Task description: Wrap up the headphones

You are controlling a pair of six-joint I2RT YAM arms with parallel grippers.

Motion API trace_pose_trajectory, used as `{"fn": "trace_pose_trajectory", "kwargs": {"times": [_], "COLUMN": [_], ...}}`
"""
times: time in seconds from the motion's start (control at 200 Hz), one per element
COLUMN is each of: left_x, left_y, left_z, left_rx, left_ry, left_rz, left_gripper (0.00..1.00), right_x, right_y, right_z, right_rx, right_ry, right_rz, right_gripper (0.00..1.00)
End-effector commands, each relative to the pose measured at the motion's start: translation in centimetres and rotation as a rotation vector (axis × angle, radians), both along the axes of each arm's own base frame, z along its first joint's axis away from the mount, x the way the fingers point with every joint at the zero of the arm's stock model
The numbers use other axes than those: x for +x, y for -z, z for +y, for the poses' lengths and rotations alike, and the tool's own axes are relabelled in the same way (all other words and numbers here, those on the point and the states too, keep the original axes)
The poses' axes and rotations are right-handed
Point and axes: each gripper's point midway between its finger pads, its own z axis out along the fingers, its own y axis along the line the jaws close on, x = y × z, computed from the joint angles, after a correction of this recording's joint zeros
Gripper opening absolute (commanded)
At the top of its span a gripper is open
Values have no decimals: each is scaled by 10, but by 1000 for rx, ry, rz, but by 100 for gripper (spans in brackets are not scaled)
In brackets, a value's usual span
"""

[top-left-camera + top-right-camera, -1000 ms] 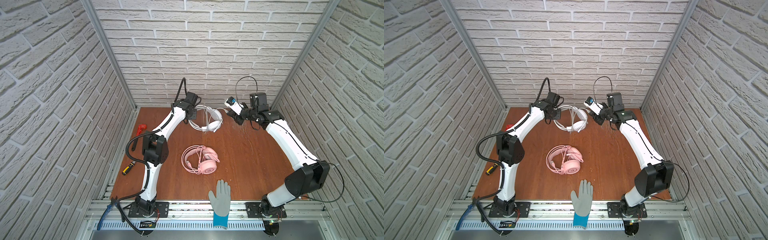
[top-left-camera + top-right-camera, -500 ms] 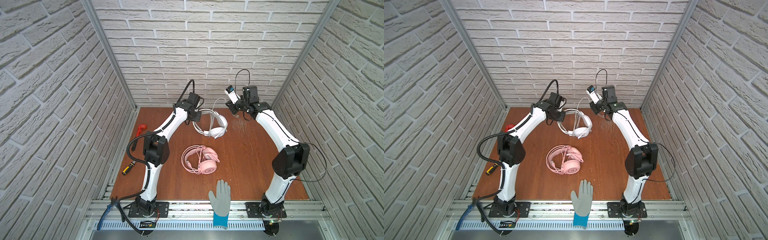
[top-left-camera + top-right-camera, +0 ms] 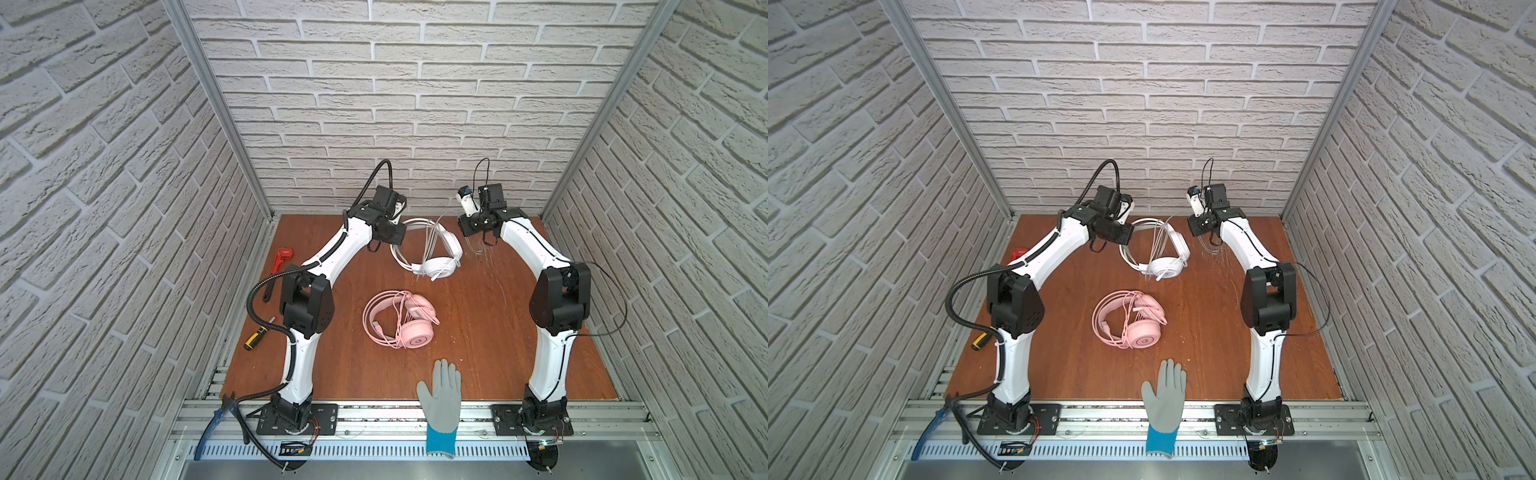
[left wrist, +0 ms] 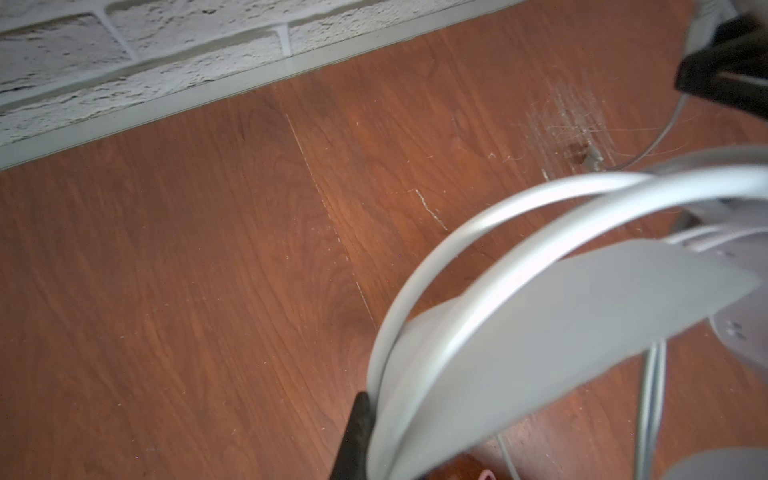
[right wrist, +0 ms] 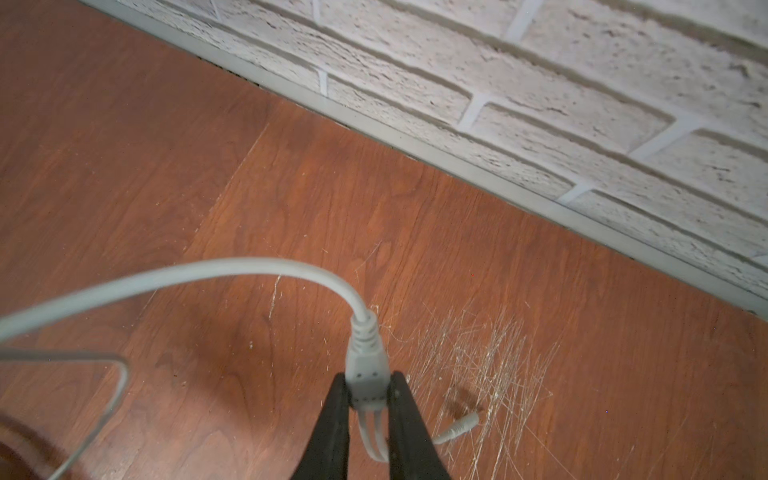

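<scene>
The white headphones [image 3: 440, 268] [image 3: 1168, 266] hang tilted at the back of the table, lower earcup near the wood. My left gripper [image 3: 398, 236] [image 3: 1126, 232] is shut on their headband [image 4: 540, 311]; only one black finger [image 4: 358, 432] shows beside the band. My right gripper [image 3: 470, 226] [image 3: 1198, 226] [image 5: 368, 395] is shut on the grey cable splitter [image 5: 365, 374], and the cable [image 5: 208, 274] arcs away toward the headset. A small plug [image 5: 461, 428] dangles below. The pink headphones [image 3: 417, 334] [image 3: 1142, 334] lie mid-table with their cable looped around them.
A red pipe wrench [image 3: 279, 266] and a yellow-black screwdriver [image 3: 257, 334] lie along the table's left edge. A grey glove [image 3: 440, 395] rests on the front rail, blue pliers [image 3: 216, 419] at the front left. Brick walls enclose three sides.
My right arm's elbow has swung inward and its gripper has shifted slightly toward the back wall with the cable end. The white headphones have moved a little right and forward in my left gripper.
</scene>
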Motion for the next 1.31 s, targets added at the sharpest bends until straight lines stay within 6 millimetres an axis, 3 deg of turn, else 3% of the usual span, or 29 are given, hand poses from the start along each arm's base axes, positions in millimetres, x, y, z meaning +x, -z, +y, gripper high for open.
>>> {"fn": "trace_pose_trajectory", "kwargs": {"times": [0.0, 0.255, 0.675, 0.815, 0.845, 1.09, 1.3], "left_x": [2, 6, 28, 35, 36, 45, 46], "left_y": [-61, -75, -93, -88, -87, -68, -52], "left_z": [-14, -8, 37, 53, 56, 78, 81], "left_rx": [-202, -263, -436, -444, -444, -422, -388], "left_ry": [37, -1, -227, -318, -336, -490, -528], "left_rz": [-98, -112, -133, -129, -128, -118, -94], "left_gripper": [0, 0, 0, 0, 0, 0, 0], "right_x": [-4, -20, -65, -77, -79, -110, -134], "right_y": [4, 41, 79, 90, 78, 86, 95], "right_z": [0, 0, 7, 14, 15, 36, 51], "right_rx": [29, 28, 89, 132, 144, 191, 258], "right_ry": [4, 6, -14, -27, -31, -70, -64], "right_rz": [23, 122, 244, 264, 238, 292, 345], "right_gripper": [5, 5, 5, 5, 5, 5, 5]}}
